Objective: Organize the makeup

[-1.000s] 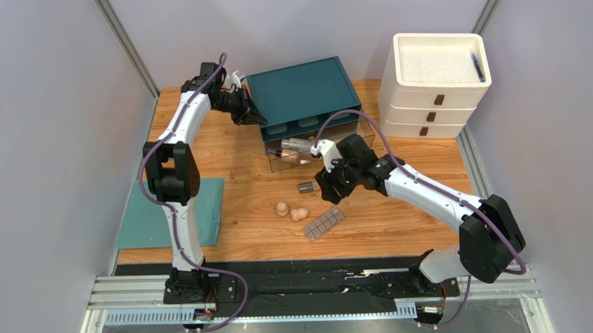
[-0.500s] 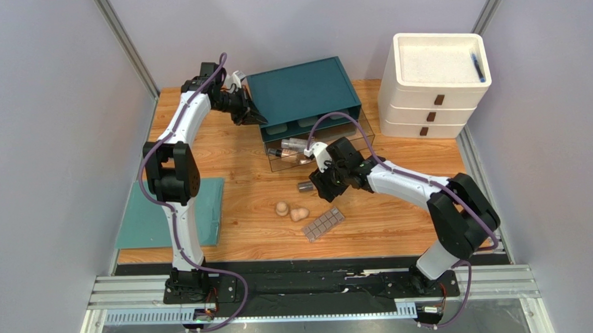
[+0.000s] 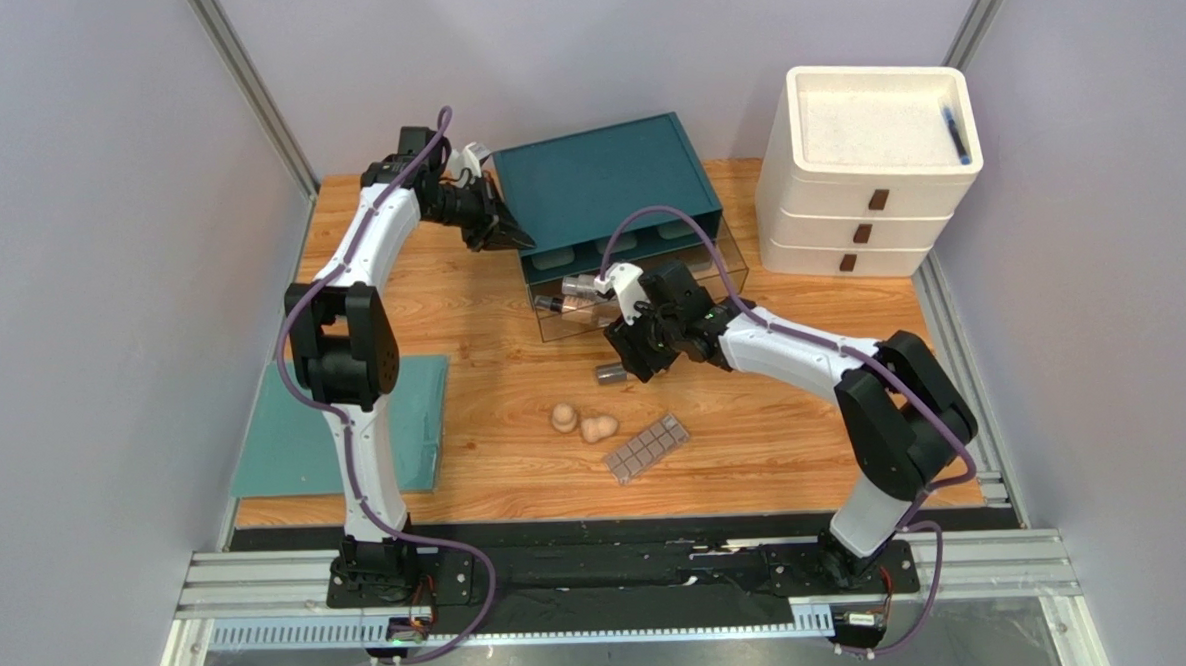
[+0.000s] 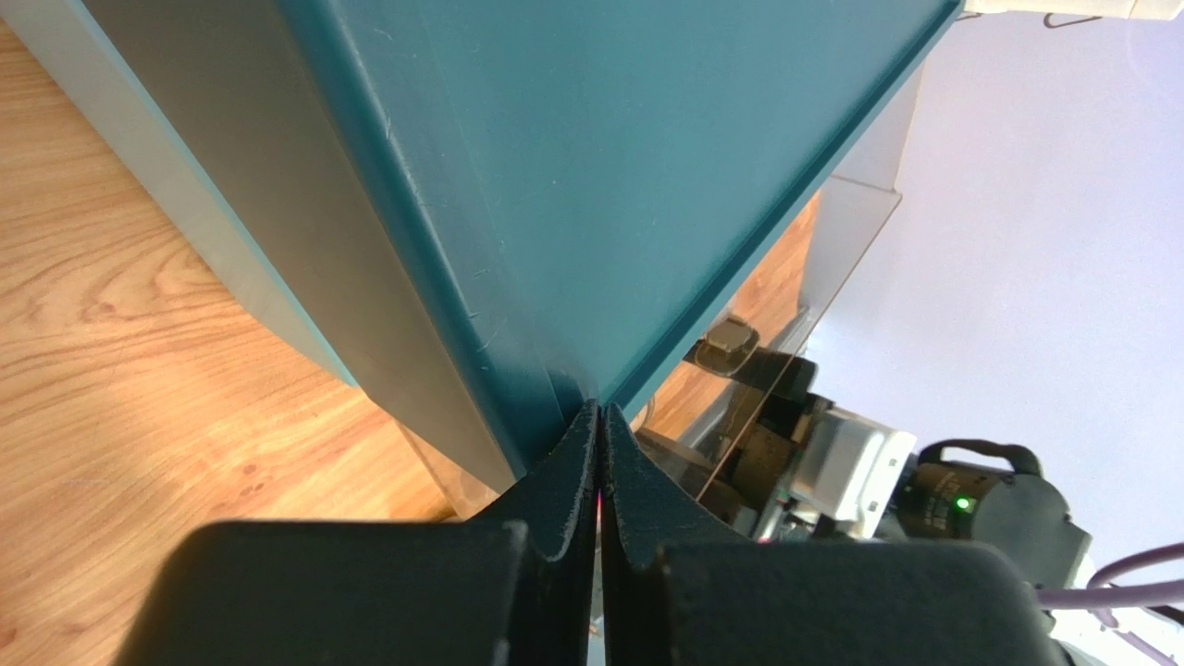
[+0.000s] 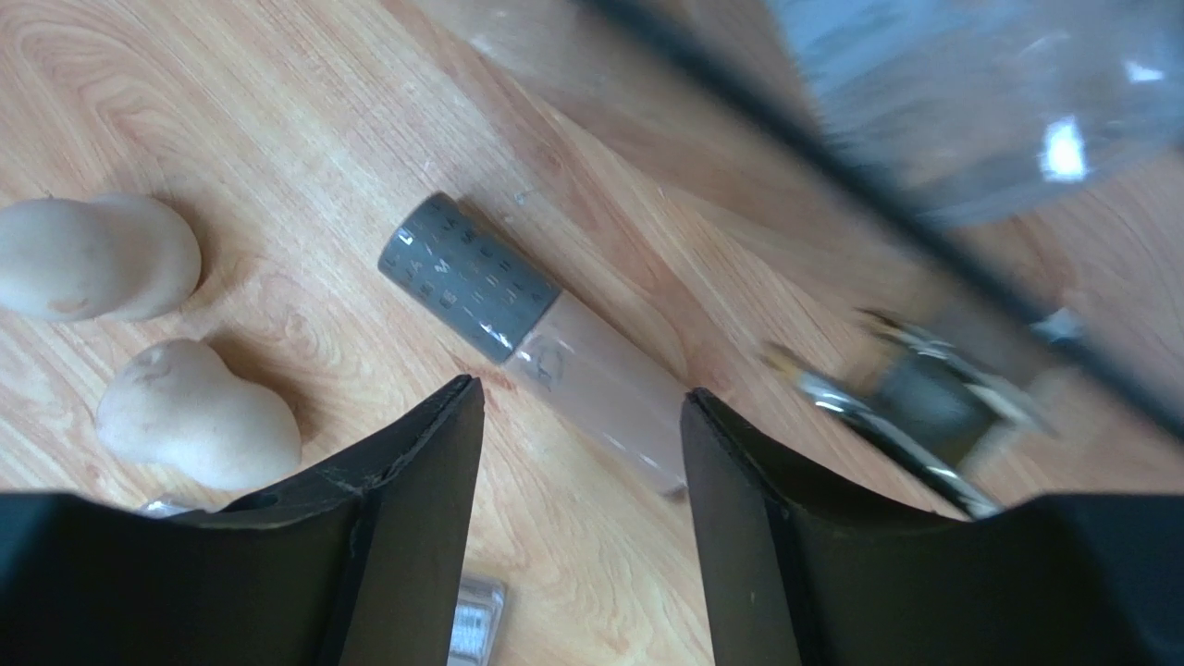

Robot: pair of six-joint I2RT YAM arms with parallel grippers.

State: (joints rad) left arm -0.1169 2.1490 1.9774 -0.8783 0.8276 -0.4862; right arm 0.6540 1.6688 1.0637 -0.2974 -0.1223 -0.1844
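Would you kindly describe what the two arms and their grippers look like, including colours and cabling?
Both the left arm and right arm have smooth white links joined by chunky black joint housings. A purple cable runs along each, looping free in places. The left gripper and right gripper have matte black, wedge-shaped fingers tapering towards the tips. No markings are legible.

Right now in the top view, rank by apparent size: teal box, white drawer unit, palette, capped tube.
1. teal box and white drawer unit: look about alike, so unranked; the drawers stand taller, nearer the camera.
2. palette
3. capped tube
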